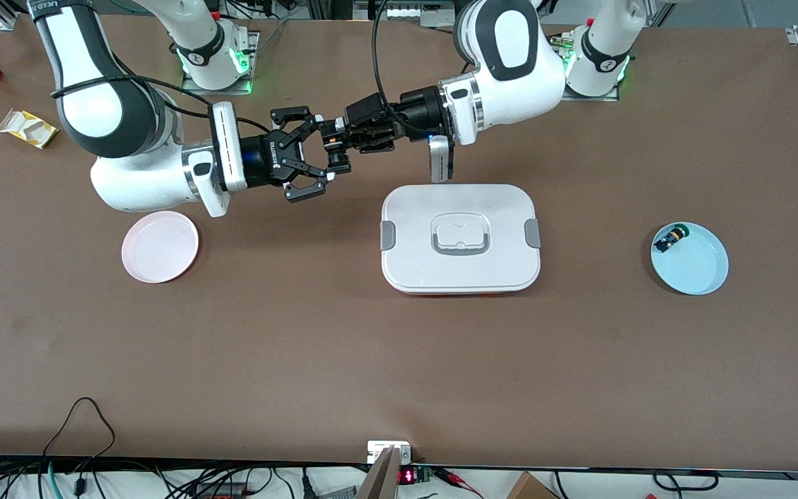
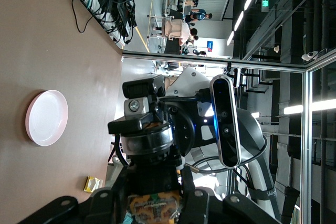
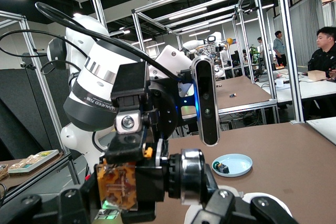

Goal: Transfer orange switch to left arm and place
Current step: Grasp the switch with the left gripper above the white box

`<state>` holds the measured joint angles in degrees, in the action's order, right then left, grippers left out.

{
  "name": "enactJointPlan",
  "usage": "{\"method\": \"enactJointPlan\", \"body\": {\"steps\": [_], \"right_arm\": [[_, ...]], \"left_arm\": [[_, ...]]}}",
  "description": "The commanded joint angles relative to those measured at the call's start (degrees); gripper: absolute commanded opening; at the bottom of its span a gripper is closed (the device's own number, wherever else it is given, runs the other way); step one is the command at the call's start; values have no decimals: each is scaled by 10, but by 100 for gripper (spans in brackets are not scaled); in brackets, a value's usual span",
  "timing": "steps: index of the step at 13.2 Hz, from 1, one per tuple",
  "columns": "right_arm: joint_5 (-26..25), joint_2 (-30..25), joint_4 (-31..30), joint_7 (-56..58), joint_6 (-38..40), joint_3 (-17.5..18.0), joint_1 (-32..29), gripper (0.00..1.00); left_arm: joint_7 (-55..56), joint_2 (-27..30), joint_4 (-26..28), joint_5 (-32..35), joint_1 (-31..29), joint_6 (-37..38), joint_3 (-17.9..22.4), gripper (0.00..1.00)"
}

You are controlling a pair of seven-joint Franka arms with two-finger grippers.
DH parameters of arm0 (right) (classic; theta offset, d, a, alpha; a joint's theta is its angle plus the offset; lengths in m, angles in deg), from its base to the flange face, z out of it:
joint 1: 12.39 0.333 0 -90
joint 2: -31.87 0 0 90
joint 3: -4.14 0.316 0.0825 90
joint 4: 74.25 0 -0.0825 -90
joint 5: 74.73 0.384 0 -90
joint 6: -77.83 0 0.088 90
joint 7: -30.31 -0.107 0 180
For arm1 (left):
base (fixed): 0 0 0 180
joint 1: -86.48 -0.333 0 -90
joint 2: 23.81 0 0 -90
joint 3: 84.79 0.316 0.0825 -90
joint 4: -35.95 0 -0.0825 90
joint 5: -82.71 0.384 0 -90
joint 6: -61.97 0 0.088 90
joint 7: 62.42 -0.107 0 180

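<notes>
A: What lies nearest the camera on the tabletop (image 1: 371, 360)?

B: The white latched box (image 1: 413, 256), about midway between the two short edges. The empty pink plate (image 1: 160, 247) is toward the right arm's end. The blue plate (image 1: 700, 267) is toward the left arm's end and holds only a black switch with a yellow-green cap (image 1: 671, 239).

A: And the orange switch (image 1: 335, 154)?

B: It's in the air over the strip of tabletop between the box and the edge where the bases stand, off the box's corner and not above its lid.

A: Who has it?

B: Both. The right end effector (image 1: 323, 154) is clamped on it, and the left end effector (image 1: 333, 138) meets it head-on, closed onto the same switch. The right wrist view shows the tan block (image 3: 118, 184) and the black barrel (image 3: 189, 177) pinned between them.

A: So how far along is it?

B: I'd say about halfway, at the handover. What's left is for one side to let go and for the other to carry the switch clear of the box to a plate. I can't tell which plate.
</notes>
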<state>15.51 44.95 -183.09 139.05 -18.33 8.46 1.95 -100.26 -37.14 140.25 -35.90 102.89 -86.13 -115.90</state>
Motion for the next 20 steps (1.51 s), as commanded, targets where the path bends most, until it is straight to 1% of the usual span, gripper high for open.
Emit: {"method": "enactJointPlan", "body": {"steps": [1,2,3,4,12,14,15,19,20], "right_arm": [[13,-11,-13,-1,2,0,3,9],[13,-11,-13,-2,3,0,3,9],[13,-11,-13,-3,5,0,3,14],[14,-15,-14,-11,7,0,3,99],[13,-20,-16,-11,8,-1,1,100],[13,-20,-20,-11,8,-1,0,100],[13,-21,-23,-11,9,-1,-2,100],[12,-22,-32,-11,32,-3,-15,100],[11,-21,-32,-12,35,-3,-23,100]], "left_arm": [[-25,-10,-16,-8,3,-11,-1,18],[-24,-10,-16,-8,4,-10,-1,18],[-23,-10,-16,-8,4,-11,-1,18],[-23,-10,-16,-8,4,-11,-1,18],[-27,-11,-16,-2,0,-9,2,20],[-25,-11,-16,57,-2,-8,4,19],[-24,-12,-16,68,-4,-6,5,19],[-25,-14,-16,70,-5,-5,6,19],[-25,-14,-15,80,-6,-5,6,18]]}}
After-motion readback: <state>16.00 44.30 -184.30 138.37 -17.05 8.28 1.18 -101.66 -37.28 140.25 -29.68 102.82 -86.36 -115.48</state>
